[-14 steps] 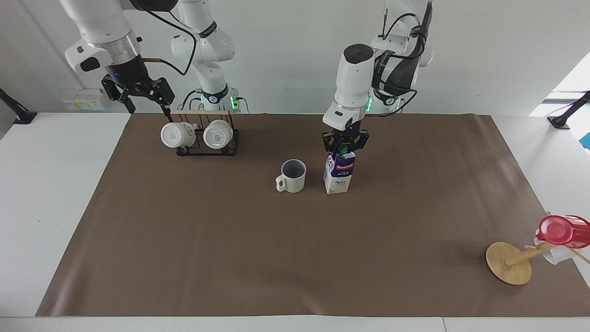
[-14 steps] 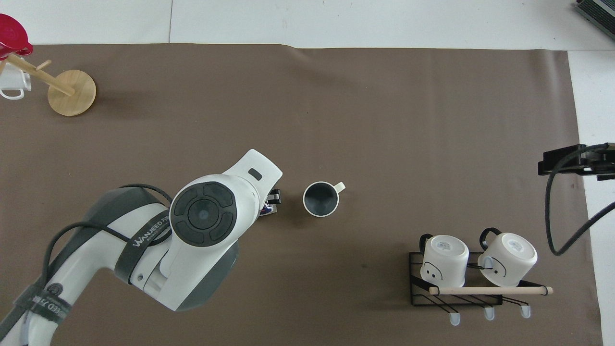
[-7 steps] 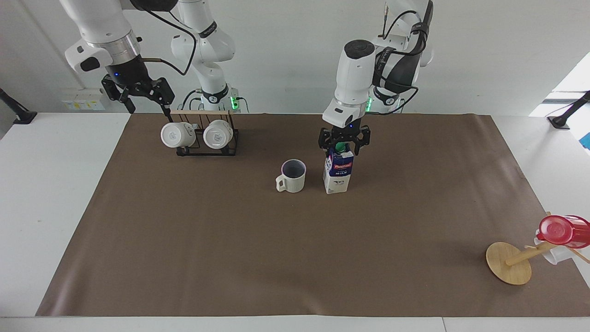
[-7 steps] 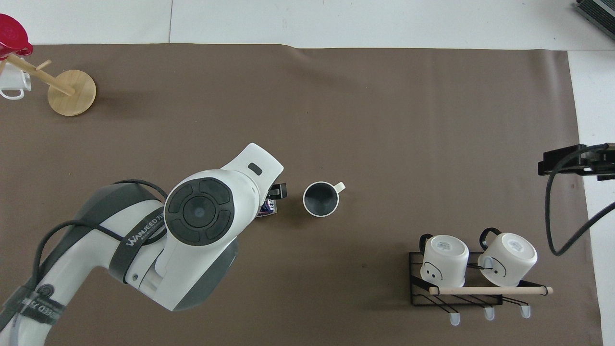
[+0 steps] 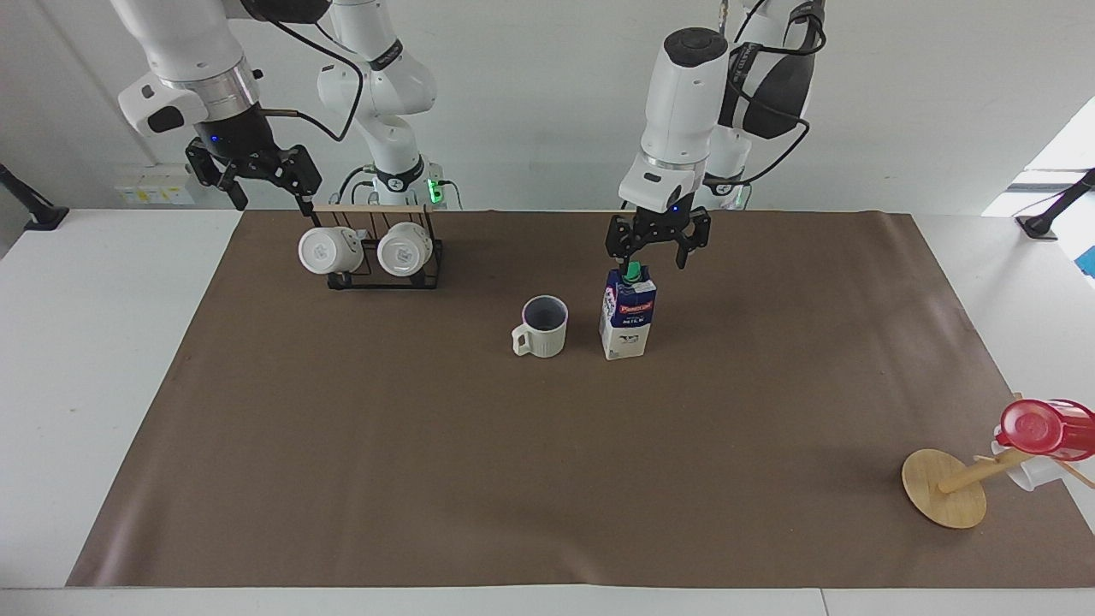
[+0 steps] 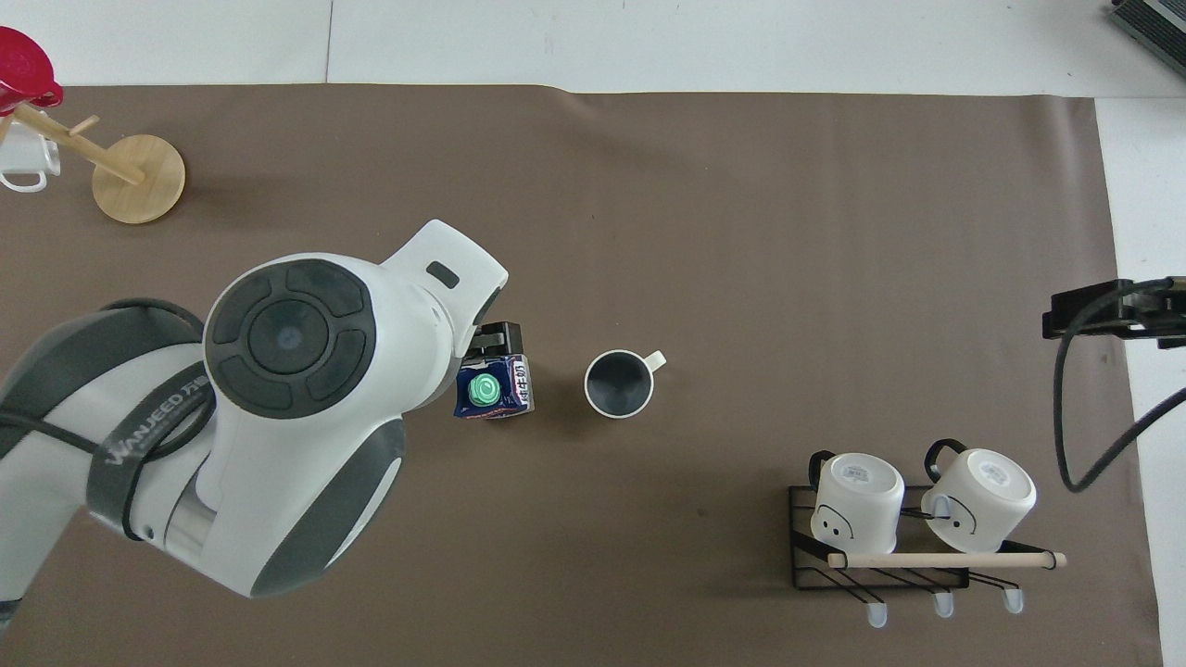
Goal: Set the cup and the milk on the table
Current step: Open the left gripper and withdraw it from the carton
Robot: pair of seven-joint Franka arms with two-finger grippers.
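The milk [image 5: 629,318] stands upright on the brown mat of the table [image 5: 428,470], its green cap showing. The cup [image 5: 542,327] stands upright beside it, toward the right arm's end, a small gap between them. My left gripper [image 5: 654,257] is open and empty, up in the air just above the carton's top and not touching it. In the overhead view the milk [image 6: 494,390], the cup [image 6: 619,383] and the left gripper [image 6: 493,339] show on the mat [image 6: 741,232]. My right gripper [image 5: 275,204] waits open and raised beside the mug rack.
A black wire rack [image 5: 385,272] holds two white mugs near the robots at the right arm's end; it also shows in the overhead view [image 6: 903,556]. A wooden stand [image 5: 944,488] with a red cup [image 5: 1044,428] stands at the left arm's end.
My left gripper has opened and risen off the top of the milk, shifting a little toward the left arm's end. The milk stays standing. The right arm has not moved.
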